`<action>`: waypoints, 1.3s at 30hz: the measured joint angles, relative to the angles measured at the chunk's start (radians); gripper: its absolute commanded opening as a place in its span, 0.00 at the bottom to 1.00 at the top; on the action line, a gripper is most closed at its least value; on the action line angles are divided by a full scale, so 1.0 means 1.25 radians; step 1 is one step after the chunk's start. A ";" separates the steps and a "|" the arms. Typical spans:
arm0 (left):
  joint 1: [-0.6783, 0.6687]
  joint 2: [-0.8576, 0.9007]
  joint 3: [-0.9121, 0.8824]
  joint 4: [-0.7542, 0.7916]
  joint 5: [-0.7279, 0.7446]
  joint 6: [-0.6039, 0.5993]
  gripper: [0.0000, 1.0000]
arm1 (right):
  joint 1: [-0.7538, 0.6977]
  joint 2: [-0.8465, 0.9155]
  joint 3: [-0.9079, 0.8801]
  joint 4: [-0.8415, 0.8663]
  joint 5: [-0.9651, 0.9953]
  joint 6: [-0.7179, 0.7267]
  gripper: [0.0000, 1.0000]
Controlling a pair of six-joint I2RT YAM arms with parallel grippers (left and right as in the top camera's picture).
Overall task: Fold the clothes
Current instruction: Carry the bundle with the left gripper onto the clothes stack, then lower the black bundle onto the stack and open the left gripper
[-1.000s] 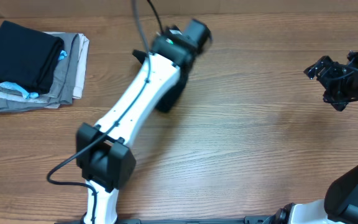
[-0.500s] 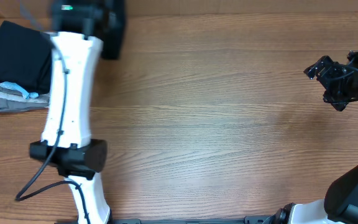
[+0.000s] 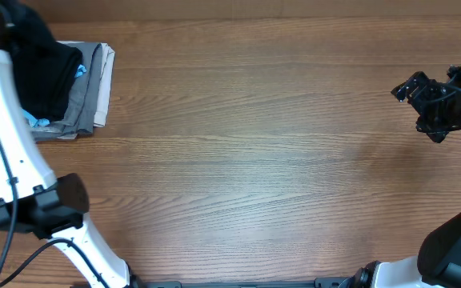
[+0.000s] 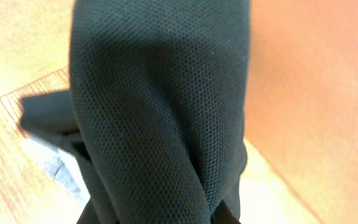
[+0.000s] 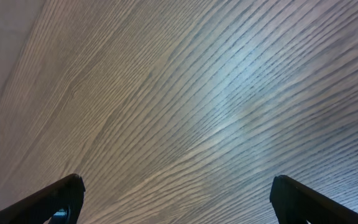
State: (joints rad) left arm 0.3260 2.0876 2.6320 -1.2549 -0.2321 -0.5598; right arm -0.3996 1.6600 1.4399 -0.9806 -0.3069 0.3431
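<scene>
clothes (image 3: 45,70), a black knit shirt, sit at about ten o'clock in the overhead view, bunched on top of a folded grey and beige pile (image 3: 89,88) with light-blue bits (image 3: 79,70) showing at its edge. the left arm (image 3: 2,136) reaches up along the nine o'clock side to that corner. from the left wrist we see the black fabric close up as a thick column that narrows to a pinch at six o'clock. the left tool's fingers are hidden under it, and we read the tool as clamped together on the clothes. the right tool (image 5: 178,193) hangs at three o'clock, well apart from the pile, its fingers spread wide with nothing between them, above the bare wooden counter (image 3: 254,160).
</scene>
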 measured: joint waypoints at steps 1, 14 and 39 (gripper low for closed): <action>0.021 0.000 0.000 0.010 0.021 -0.003 0.04 | 0.000 0.000 0.000 0.000 0.000 0.000 1.00; 0.076 0.020 0.000 0.155 0.130 0.004 0.04 | 0.000 0.000 0.000 0.000 0.000 0.000 1.00; 0.085 0.161 0.000 0.045 0.139 0.049 0.08 | 0.000 0.000 0.000 0.000 0.000 0.001 1.00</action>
State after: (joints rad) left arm 0.4324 2.2894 2.6316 -1.1992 -0.0586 -0.4980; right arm -0.3996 1.6600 1.4399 -0.9802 -0.3069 0.3439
